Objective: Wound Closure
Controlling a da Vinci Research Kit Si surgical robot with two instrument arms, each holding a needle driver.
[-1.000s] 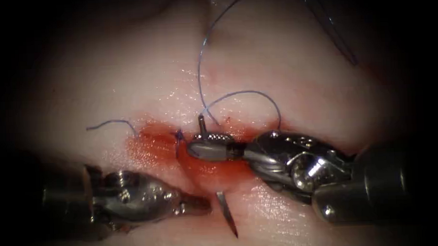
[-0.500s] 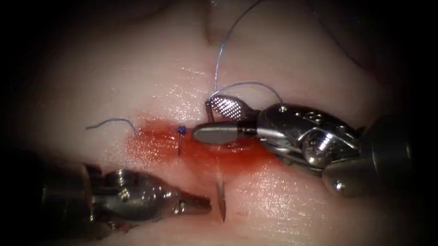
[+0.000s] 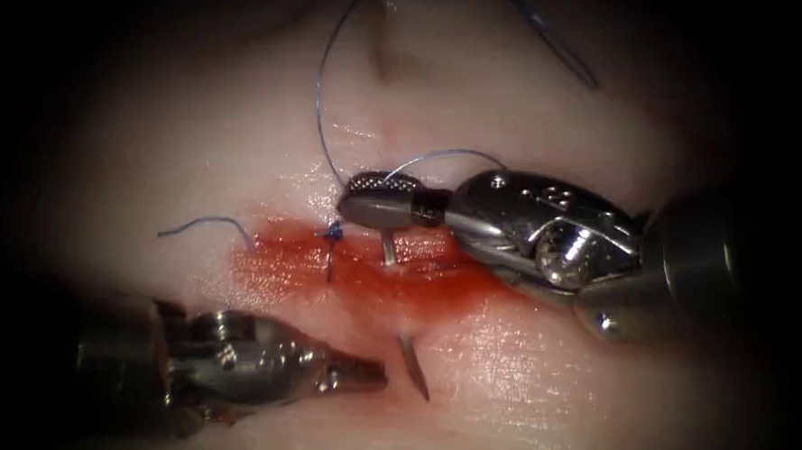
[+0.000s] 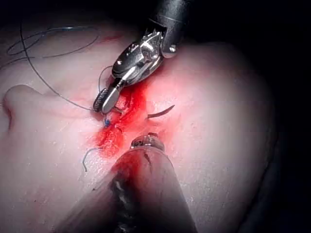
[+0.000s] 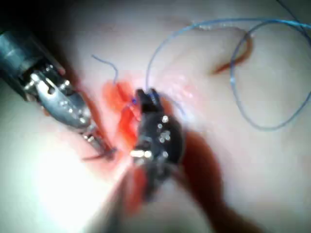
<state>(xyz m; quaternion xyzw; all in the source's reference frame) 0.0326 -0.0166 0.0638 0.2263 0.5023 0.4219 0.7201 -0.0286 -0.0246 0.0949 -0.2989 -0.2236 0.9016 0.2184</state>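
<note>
The curved needle (image 3: pixel 415 378) passes through the tissue (image 3: pixel 234 124) under the cut (image 3: pixel 395 284). Its pointed end sticks out of the near edge, and its tail (image 3: pixel 388 248) rises from the far edge. My right tool (image 3: pixel 364 204) is shut on that tail end, just above the cut. Blue thread (image 3: pixel 321 102) runs from there up over the tissue. My left tool (image 3: pixel 371 373) is shut on nothing, its tip just left of the needle point. In the left wrist view the needle point (image 4: pixel 160 112) lies between the right tool (image 4: pixel 102 103) and the left tool (image 4: pixel 146 141).
A blue knot (image 3: pixel 332 235) from an earlier stitch sits on the cut to the left of the needle. A cut thread end (image 3: pixel 202 225) curls further left. Red fluid (image 3: pixel 422 296) pools along the cut. Loose thread loops (image 5: pixel 243 97) lie on the far tissue.
My right tool opened, let go of the needle, shifted up and left, and closed again on the needle's tail. The needle point drew back a little. The left tool stayed still.
</note>
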